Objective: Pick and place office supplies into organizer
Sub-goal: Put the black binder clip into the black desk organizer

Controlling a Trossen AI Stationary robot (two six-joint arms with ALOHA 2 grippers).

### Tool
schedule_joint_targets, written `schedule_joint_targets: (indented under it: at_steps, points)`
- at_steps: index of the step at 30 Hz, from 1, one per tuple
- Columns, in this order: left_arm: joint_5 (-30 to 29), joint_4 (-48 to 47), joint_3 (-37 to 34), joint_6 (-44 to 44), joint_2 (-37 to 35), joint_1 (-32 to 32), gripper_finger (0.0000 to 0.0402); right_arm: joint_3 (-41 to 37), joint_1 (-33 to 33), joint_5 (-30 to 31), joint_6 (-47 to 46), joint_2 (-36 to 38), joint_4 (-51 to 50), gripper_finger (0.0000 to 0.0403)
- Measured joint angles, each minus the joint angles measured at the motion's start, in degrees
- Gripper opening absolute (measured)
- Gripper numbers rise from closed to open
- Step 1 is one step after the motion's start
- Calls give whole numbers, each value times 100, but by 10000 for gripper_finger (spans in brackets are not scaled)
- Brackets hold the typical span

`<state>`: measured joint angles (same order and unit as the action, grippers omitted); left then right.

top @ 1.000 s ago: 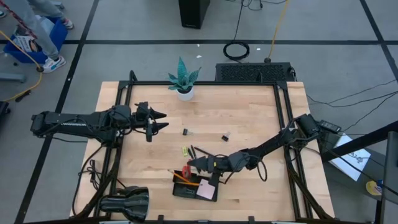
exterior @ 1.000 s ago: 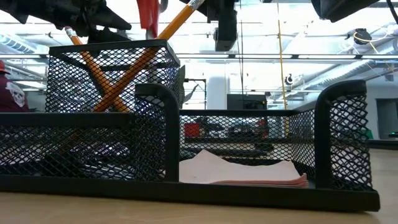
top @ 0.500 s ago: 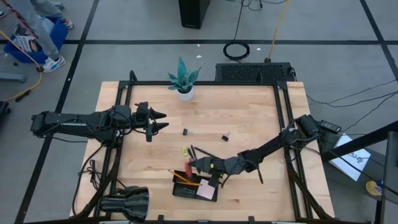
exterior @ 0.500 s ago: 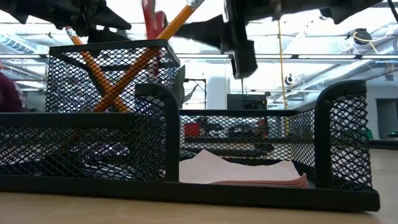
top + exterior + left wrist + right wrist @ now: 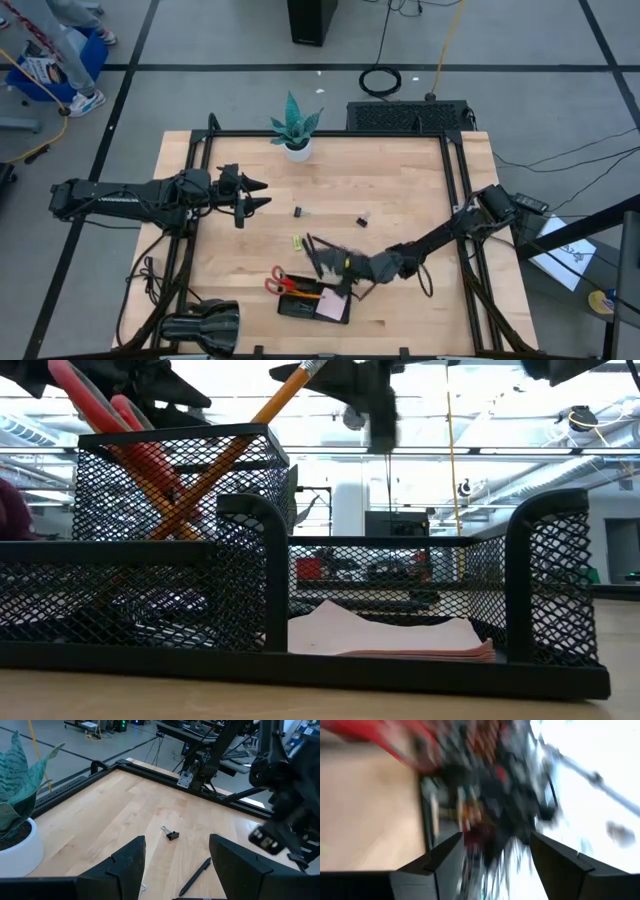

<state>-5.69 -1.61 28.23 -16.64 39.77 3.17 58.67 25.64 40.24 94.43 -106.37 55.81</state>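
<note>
A grey floor [image 5: 200, 40] crossed by dark tape lines [image 5: 130, 68] surrounds the wooden counter [image 5: 400, 180], with a black box [image 5: 305, 20] and a coiled cable [image 5: 381, 80] beyond its far edge, a person's legs [image 5: 50, 40] at the far left, and bright ceiling lights [image 5: 470, 390] across the room.

free: far right of table | blocked: organizer [image 5: 300, 308] top (scissors [image 5: 283, 284], pencils [image 5: 215, 460] stick out)
</note>
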Motion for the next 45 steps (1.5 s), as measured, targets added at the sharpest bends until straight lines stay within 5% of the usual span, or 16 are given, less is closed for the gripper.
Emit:
schedule_joint_targets:
  at_steps: [10, 19, 23, 30, 34, 45]
  points:
    - [-35, -6, 0, 24, 0, -1, 225, -146, -625, 1785, -2542, 2, 352, 219]
    - [-42, 7, 7, 41, 425, -1, 225, -1505, -477, 2177, -5118, 667, 360, 211]
    - [-44, 120, 7, -2, 773, -1, 225, -2327, -377, 1912, -6890, 1518, 350, 211]
    - [94, 635, 4, -13, 1325, -14, 225, -3339, -558, 187, -10093, 2895, -1448, 209]
    - [96, 885, 4, -11, 1472, -14, 225, -3711, -773, -395, -11881, 3170, -1574, 206]
    - [9, 1556, 4, -230, 1840, -10, 225, -4417, -810, 163, -12105, 3188, -1157, 206]
